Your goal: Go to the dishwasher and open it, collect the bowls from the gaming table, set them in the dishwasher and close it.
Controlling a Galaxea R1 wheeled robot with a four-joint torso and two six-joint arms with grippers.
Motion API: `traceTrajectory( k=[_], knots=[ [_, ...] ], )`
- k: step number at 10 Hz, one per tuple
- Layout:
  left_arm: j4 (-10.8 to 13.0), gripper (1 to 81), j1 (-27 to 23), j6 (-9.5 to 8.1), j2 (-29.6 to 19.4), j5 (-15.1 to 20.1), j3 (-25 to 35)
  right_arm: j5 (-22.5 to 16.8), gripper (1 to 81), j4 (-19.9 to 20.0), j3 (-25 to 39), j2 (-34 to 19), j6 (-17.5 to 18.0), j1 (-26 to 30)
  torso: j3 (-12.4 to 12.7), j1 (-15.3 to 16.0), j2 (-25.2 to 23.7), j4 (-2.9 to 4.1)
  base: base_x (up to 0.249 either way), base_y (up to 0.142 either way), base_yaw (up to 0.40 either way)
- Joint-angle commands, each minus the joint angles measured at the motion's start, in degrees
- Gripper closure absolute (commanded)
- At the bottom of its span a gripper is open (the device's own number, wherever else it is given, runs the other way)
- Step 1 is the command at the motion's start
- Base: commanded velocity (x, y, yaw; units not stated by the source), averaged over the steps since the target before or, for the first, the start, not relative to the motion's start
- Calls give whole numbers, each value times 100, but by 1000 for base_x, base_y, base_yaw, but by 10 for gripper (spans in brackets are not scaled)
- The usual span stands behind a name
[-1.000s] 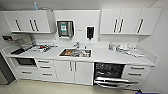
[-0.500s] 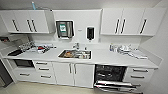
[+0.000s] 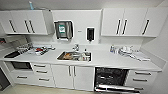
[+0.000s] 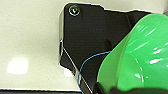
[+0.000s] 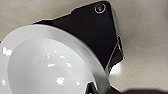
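At both wrists a bowl is carried, and the open dishwasher (image 3: pixel 111 80) lies ahead, low and to the right.

Close against the left wrist camera sits the green bowl (image 4: pixel 135 57), its rim at the edge nearest the gripper; it seems held, but I cannot tell how far the fingers stand apart. Near the right wrist a white bowl (image 5: pixel 47 62) sits the same way, and its grip is also not readable. Farther out, the dishwasher is under the right end of the countertop (image 3: pixel 105 60), right of the sink (image 3: pixel 74 56), its door (image 3: pixel 115 88) lowered; I judge the right arm is nearer to it.
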Motion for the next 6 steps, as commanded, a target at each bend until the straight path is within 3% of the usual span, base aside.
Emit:
traceTrajectory(
  k=[1,6],
  knots=[
    [60,811,-91,17,-46,323,2,-340,811,-73,27,-125,-7,81,0,2,0,0,138,0,0],
    [60,811,-91,25,-73,322,-16,-331,811,-73,44,-107,-7,81,2,-18,-9,0,139,0,0]
  ],
)
